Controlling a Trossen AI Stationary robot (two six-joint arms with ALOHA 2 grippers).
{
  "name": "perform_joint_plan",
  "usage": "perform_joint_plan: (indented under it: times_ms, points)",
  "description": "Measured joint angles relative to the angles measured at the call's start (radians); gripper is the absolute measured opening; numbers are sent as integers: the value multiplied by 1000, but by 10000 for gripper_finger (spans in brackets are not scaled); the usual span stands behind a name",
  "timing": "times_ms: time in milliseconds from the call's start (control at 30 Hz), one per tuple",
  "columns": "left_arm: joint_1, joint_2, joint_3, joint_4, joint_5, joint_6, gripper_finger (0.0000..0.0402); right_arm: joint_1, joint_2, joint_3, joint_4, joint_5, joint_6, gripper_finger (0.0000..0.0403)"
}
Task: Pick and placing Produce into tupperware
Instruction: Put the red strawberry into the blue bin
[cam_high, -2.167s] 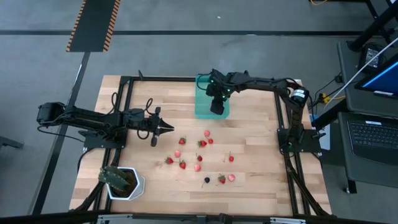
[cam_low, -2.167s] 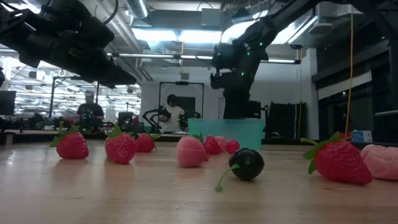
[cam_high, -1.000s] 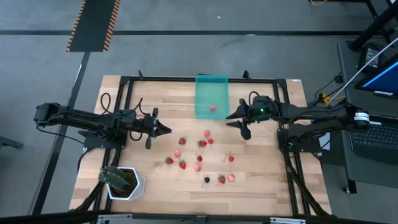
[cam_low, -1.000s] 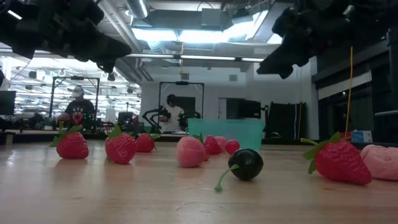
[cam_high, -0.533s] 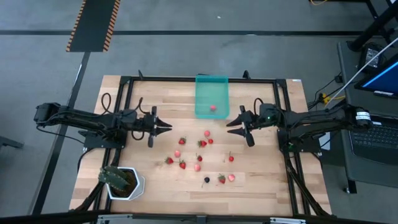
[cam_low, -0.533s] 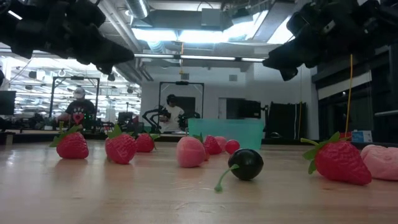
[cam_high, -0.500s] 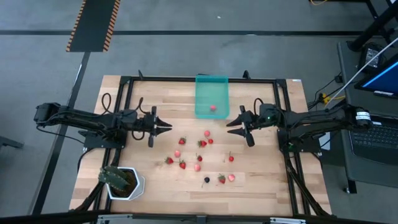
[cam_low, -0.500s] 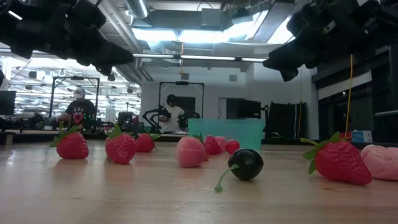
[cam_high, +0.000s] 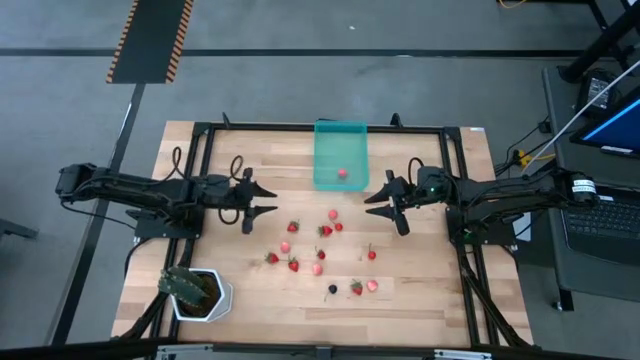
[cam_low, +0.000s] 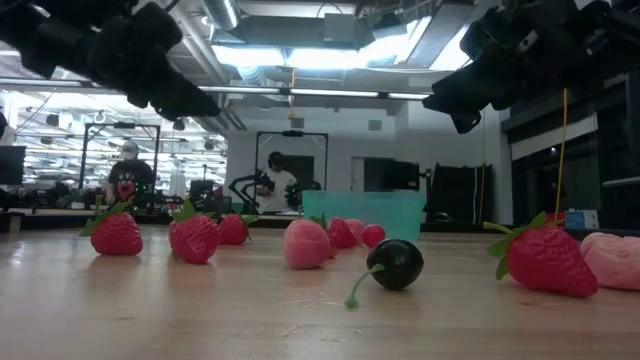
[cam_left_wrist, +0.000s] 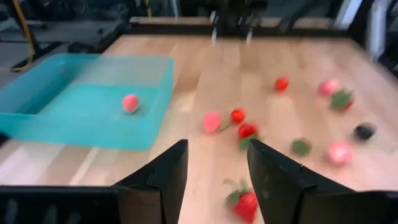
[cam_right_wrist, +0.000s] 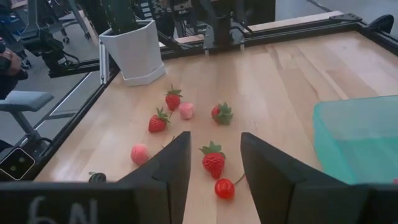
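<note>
Left gripper (cam_high: 270, 200) jaws have spread (empty).

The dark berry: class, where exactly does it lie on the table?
In the high view, the dark berry lies near the table's front edge, just left of a red strawberry.

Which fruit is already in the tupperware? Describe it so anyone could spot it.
Find the teal tupperware at the table's far edge, between the two arms. Inside lies one small pinkish-red fruit, near the wall facing the scattered fruit. It is the only fruit inside; all others lie on bare wood.
</note>
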Motion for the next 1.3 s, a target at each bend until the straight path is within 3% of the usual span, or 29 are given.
perform_joint_plan:
  times_ms: [300,767,1200,1300]
  points:
    - [-34,157,146,-199,-1,18,144,0,0,0,-21,0,-3,143]
    - [-102,446,325,-345,33,-21,140,0,1,0,-39,1,-6,143]
    - [-102,615,387,-366,64,-168,138,0,1,0,-46,1,-15,143]
    - [-102,644,399,-365,20,-199,144,0,1,0,-46,1,-30,143]
